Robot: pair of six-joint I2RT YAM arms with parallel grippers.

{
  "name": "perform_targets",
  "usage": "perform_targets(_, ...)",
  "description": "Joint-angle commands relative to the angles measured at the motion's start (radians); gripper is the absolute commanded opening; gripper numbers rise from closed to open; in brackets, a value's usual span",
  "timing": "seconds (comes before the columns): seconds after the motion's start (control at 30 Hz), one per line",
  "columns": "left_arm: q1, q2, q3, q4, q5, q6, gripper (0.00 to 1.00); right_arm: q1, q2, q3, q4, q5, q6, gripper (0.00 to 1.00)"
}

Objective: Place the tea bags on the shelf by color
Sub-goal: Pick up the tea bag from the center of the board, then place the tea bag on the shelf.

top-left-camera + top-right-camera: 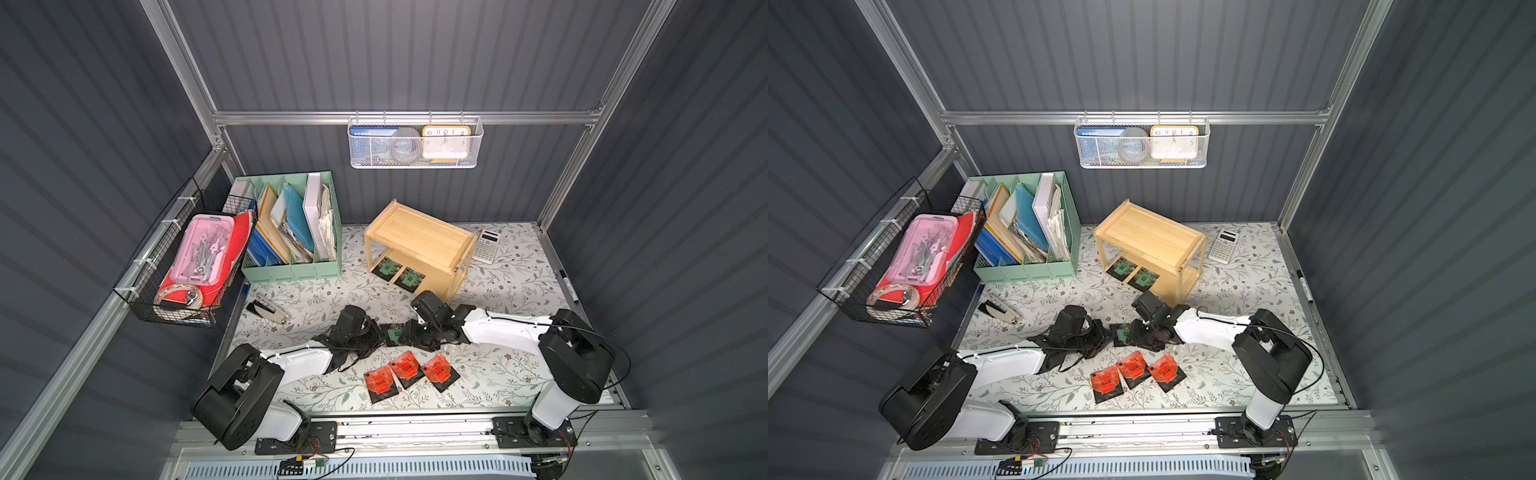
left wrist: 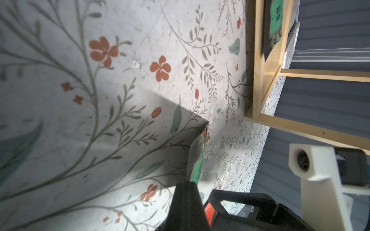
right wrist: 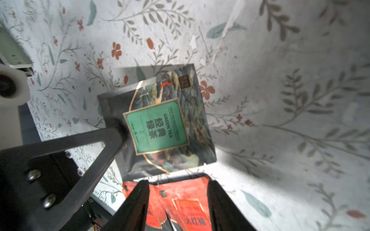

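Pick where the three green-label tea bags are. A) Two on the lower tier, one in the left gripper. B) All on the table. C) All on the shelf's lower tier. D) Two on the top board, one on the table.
A: two green tea bags lie on the lower tier of the shelf, and the third green tea bag is pinched in the shut left gripper.
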Motion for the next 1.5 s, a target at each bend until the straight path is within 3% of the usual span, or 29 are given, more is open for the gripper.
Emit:
perform_targets(0.0,-0.003,-0.046,0.031,-0.045,-0.028,0.028,0.0,-0.002,-0.082,-0.038,-0.04,0.041,-0.027,0.54)
perform_targets(0.33,-0.007,-0.069,0.114,-0.047,-0.041,0.019,0.0,-0.017,-0.332,-0.12,-0.184,0.161,-0.077,0.61)
perform_targets(0.87,-0.091,0.124,0.299,0.098,-0.194,-0.08,0.0,-0.057,-0.734,-0.245,-0.356,0.354,-0.16,0.66)
perform_targets(1.23,-0.152,0.268,0.358,0.239,-0.327,-0.194,0.0,-0.067,-0.858,-0.228,-0.466,0.45,-0.225,0.74)
perform_targets(1.47,-0.181,0.353,0.408,0.313,-0.377,-0.236,0.0,-0.068,-0.885,-0.208,-0.483,0.437,-0.294,0.74)
